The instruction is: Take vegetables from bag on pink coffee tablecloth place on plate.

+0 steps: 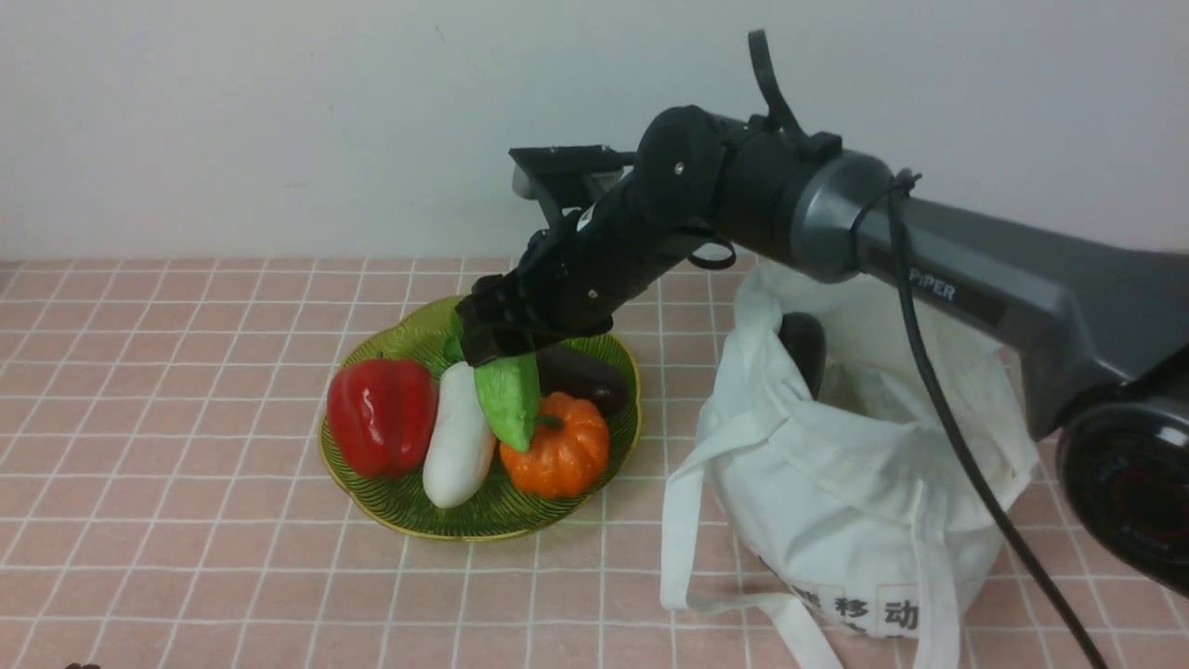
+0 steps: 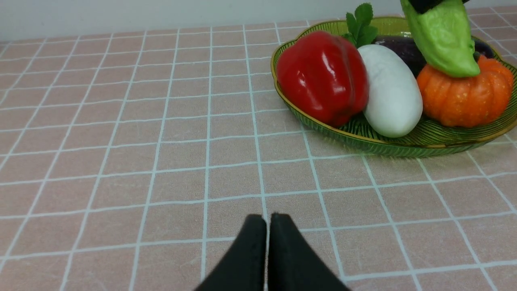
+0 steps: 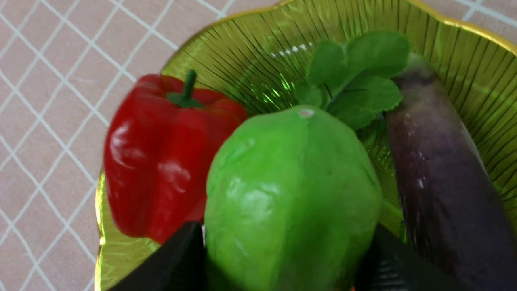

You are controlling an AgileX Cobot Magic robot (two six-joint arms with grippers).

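Observation:
My right gripper (image 1: 497,348) is shut on the light green gourd (image 1: 509,398) and holds it tapered end down over the green plate (image 1: 390,502); the gourd fills the right wrist view (image 3: 291,202) between the two black fingers. A blackish-purple eggplant (image 1: 581,376) lies on the plate, also seen in the right wrist view (image 3: 440,190). The white bag (image 1: 855,483) stands to the right on the pink tablecloth (image 1: 167,390), with a dark eggplant tip (image 1: 804,346) at its mouth. My left gripper (image 2: 267,220) is shut and empty, low over the cloth, left of the plate (image 2: 383,146).
On the plate also lie a red bell pepper (image 1: 381,415), a white oblong vegetable (image 1: 458,435), an orange pumpkin (image 1: 557,446) and a leafy green sprig (image 3: 355,76). The bag's straps (image 1: 683,530) trail onto the cloth. A white wall stands behind.

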